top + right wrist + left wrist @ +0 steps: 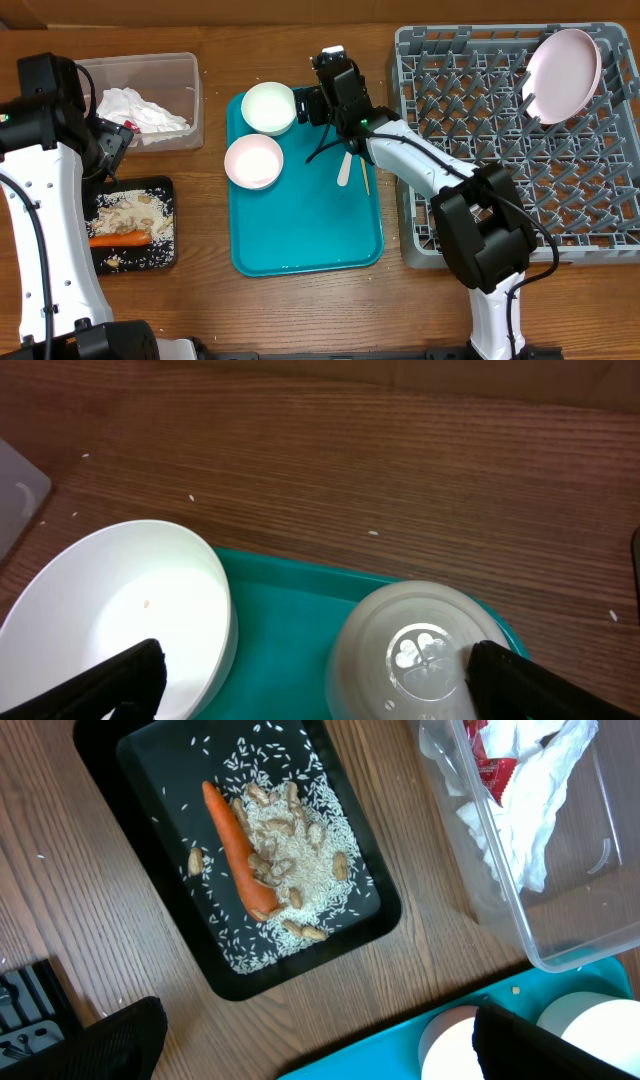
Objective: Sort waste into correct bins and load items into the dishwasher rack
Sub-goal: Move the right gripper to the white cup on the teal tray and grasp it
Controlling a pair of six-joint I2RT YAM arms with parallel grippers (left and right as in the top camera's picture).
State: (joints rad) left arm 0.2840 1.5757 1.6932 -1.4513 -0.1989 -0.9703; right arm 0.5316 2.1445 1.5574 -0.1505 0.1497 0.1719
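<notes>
Worktop (300, 310) of brown wood, seen from overhead, carries a teal tray (310, 235) at its middle. On the tray sit a white upper bowl (268, 107) and a pale pink lower bowl (253, 160). A white spoon (343, 170) and a thin chopstick (364, 180) lie side by side to their right. The grey rack (500, 200) stands beside the tray, with the plate (563, 72) tilted on edge in its far corner. At the other side, the clear tub (190, 90) holds crumpled napkins (140, 108) and a red wrapper (128, 124). Just beside it, the black tray (165, 190) holds the carrot (118, 238) and rice (130, 205). The right pincer (305, 103) hangs at the teal tray's far edge beside the upper bowl, and the left pincer (112, 148) hangs between tub and black tray. From above their spread cannot be told. The left wrist view shows the left pincer spread wide and empty above bare wood, with the carrot lying across rice and pale nut-like scraps. The right wrist view shows the right pincer wide and empty, above the upper bowl and an upturned small cup (420, 655) on the teal tray.
</notes>
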